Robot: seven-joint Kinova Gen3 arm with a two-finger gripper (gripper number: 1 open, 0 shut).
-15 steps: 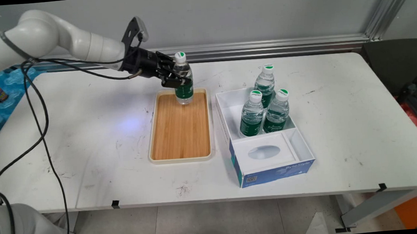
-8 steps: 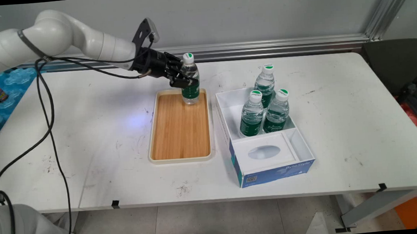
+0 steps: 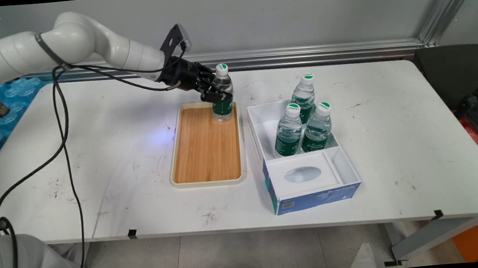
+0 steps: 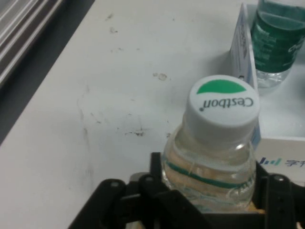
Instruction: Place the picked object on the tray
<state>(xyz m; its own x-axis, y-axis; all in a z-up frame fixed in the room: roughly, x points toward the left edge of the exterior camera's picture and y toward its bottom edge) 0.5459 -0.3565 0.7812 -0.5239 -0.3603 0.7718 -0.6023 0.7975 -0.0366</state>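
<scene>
**Gripper clamped on water bottle over tray's far right corner**

My gripper (image 3: 218, 96) sits in the upper centre of the main frame, arm coming in from the upper left w/ black cables (image 3: 64, 133) hanging down the left side. Its fingers are clenched on a clear water bottle (image 3: 222, 94), gripping the upper body just above the green label. The bottle is upright, white cap w/ green mark on top. The hand view confirms it: the bottle (image 4: 209, 157) fills the lower centre of that frame, black linkage on both sides against its shoulder, cap lettered "Cestbon".

The bottle's base lies over the far right corner of the wooden tray (image 3: 204, 153), centre of the main frame. I can't tell whether the base touches the tray floor or hangs just above it. The rest of the tray's wood surface shows bare.

Just right of the tray stands a white box w/ blue sides (image 3: 310, 192). Its far compartment holds three upright bottles (image 3: 289, 130) of the same kind, grouped close together. Its near compartment holds a white insert w/ an oval recess (image 3: 303, 174).

All items rest on the white table (image 3: 391, 140). In the hand view, the box's edge and one bottle show at the upper right.
</scene>
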